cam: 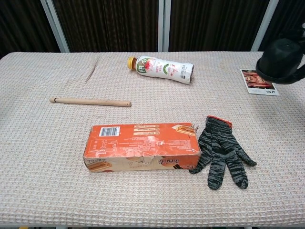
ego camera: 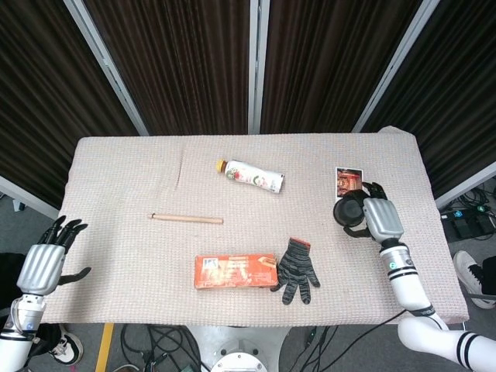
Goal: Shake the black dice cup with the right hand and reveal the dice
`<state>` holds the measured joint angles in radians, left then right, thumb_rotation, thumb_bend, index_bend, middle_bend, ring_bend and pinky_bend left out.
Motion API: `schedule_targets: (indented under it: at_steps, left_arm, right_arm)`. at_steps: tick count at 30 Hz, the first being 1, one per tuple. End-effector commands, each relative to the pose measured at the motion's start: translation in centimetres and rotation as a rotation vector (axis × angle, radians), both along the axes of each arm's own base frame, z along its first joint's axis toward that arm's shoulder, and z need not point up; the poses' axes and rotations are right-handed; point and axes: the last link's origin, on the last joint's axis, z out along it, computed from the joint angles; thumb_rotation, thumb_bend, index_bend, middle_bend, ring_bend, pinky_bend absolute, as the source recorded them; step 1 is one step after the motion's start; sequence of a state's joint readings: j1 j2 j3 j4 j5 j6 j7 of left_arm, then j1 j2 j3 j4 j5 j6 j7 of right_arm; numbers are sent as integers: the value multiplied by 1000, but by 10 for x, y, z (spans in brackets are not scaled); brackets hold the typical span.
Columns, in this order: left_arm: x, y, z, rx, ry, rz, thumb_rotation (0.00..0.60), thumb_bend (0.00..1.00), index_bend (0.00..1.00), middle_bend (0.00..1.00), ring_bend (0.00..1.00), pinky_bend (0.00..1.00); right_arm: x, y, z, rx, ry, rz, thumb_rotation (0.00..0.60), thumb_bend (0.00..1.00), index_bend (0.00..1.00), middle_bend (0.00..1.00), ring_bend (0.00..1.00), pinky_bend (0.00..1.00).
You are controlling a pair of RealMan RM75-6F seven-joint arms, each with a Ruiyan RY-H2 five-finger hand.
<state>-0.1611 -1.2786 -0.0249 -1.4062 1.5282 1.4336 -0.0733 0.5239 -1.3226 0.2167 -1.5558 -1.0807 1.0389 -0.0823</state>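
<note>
Head view: right hand (ego camera: 377, 219) gripping black dice cup (ego camera: 349, 210) on its left side, beside one photo card (ego camera: 349, 183), left hand (ego camera: 43, 263) off worktop (ego camera: 116, 170), fingers spread, holding nothing, chest view: cup at right edge, one bottle (cam: 161, 68), one stick (cam: 90, 101), one orange box (cam: 141, 147), one glove (cam: 222, 151)

No text here is sharp enough to read. The orange box (cam: 141, 147) has a barcode label at its top left corner and lines of print along its top face and front, all too small to make out. The bottle (cam: 161, 68) carries a red, white and green label with fruit artwork, wording illegible. The card (cam: 258, 81) shows a red picture with a small dark mark at its lower corner, unreadable.
</note>
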Motion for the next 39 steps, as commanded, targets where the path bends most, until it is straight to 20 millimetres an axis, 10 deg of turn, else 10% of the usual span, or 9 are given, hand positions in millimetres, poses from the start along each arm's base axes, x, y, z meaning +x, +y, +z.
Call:
schedule_targets:
  at_steps: [1,5,8,18,21,26,30,33,39]
  left_arm:
    - [-1,-1,1,5,-2,4,600,126,174,126,0,185]
    - [-2,-5,5,20,2,10,600,126,174,127,0,185]
    - [-5,-6,9,30,0,22,600,126,174,126,0,185]
    - [-3,-1,0,2,-6,2,600,126,174,126,0,184]
    - [-2,-1,-2,-2,-6,2,600,126,174,126,0,184]
    - [-3,-4,2,14,1,12,600,126,174,126,0,184]
    - [-5,-8,6,29,1,23,600,126,174,126,0,184]
    - [-7,-9,5,23,-3,24,600,126,174,126,0,184]
    - [-4,-6,1,18,-15,6,600,126,174,126,0,184]
  right_arm:
    - [35,-1,-41,119,-11,104,600,174,357,471,70,0]
    - [108,1,-94,215,-8,302,600,172,357,471,70,0]
    - [127,6,-101,202,-12,343,600,167,357,471,70,0]
    - [-3,-4,-10,21,28,-32,600,158,357,470,70,0]
    - [20,-5,-30,97,14,51,600,159,359,470,70,0]
    - [114,2,-101,276,-47,290,600,156,362,470,70,0]
    - [145,6,-109,261,-35,373,600,150,364,470,70,0]
    - [122,3,-86,189,-16,314,600,148,364,470,70,0]
    - [7,3,-22,72,55,16,600,149,364,470,69,0]
